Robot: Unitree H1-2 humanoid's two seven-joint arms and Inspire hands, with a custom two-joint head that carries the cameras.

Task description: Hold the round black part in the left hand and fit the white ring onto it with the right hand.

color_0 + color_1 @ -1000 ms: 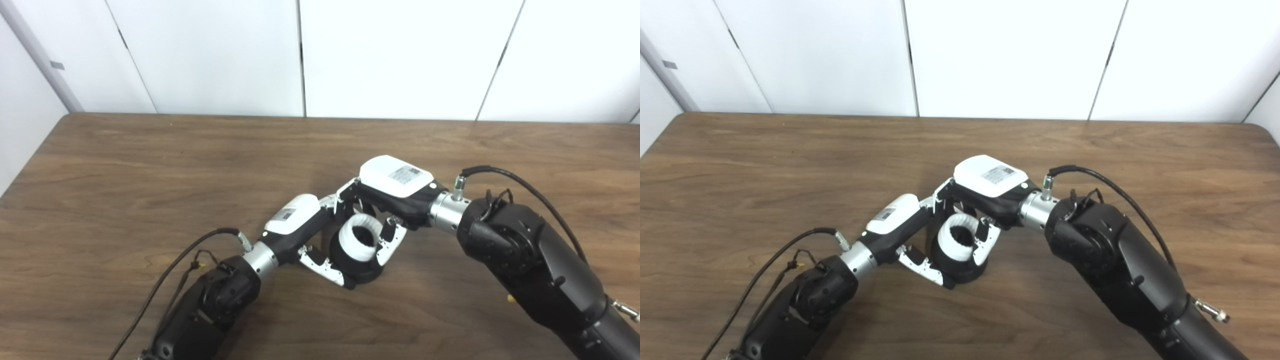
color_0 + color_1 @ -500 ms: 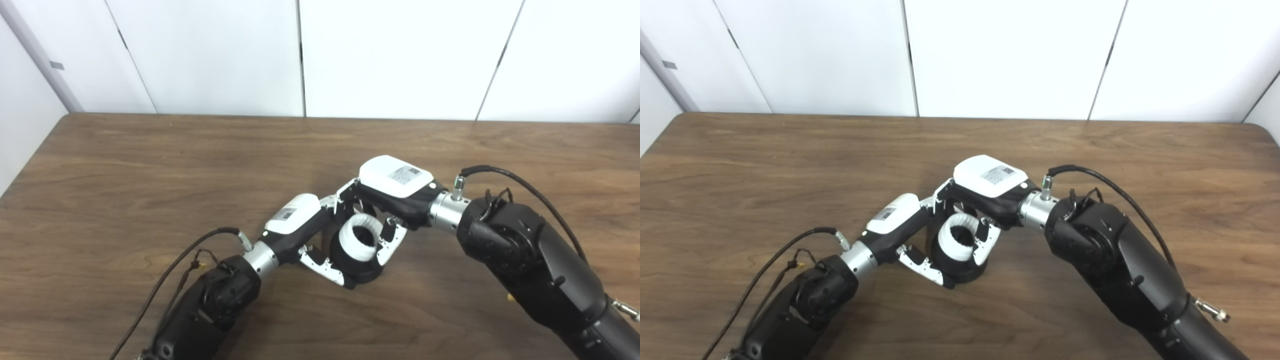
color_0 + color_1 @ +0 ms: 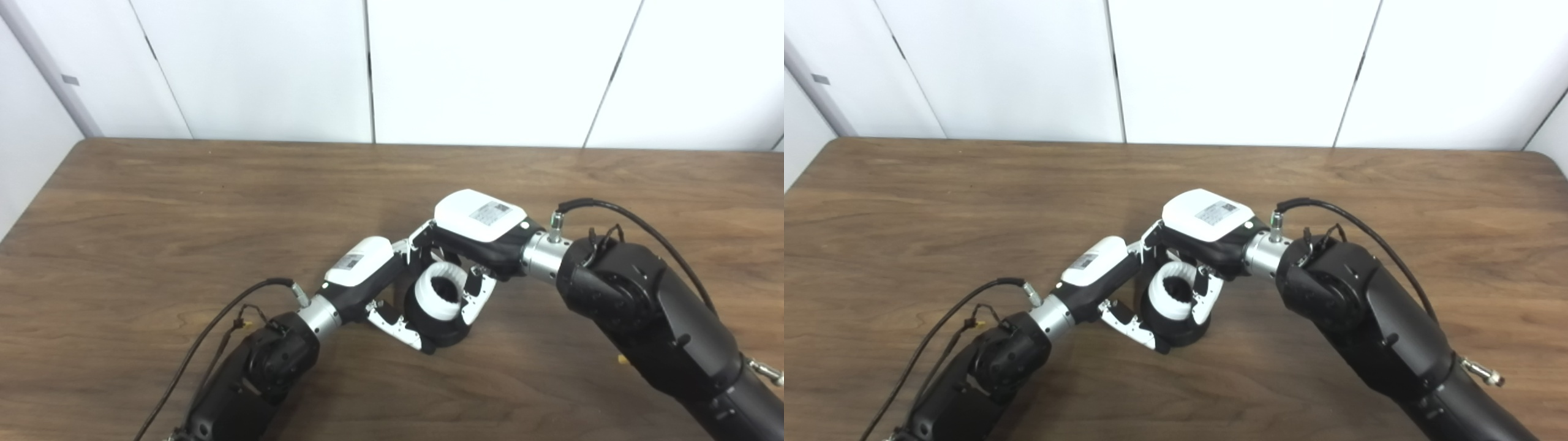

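White against black, the white ring [image 3: 438,293] sits on top of the round black part [image 3: 442,327] just below the centre of the frame, above the wooden table [image 3: 153,202]. The left hand [image 3: 380,288], reaching in from the lower left, has its fingers [image 3: 397,326] curled under and around the black part, holding it. The right hand [image 3: 471,245], coming from the right, is bent over the ring with its fingers [image 3: 479,299] wrapped down its sides, still pinching it.

Judged from this, the task looks nearly finished: the ring appears placed on the part, though whether it is pushed fully home cannot be told, since the seam between the two is partly hidden by fingers. What seems left is a final press, if needed, and letting go.

The two views differ little. The left eye view shows slightly more of the right hand's fingers beside the ring; the right eye view [image 3: 1168,293] shows the table's rounded far right corner, which the other cuts off.
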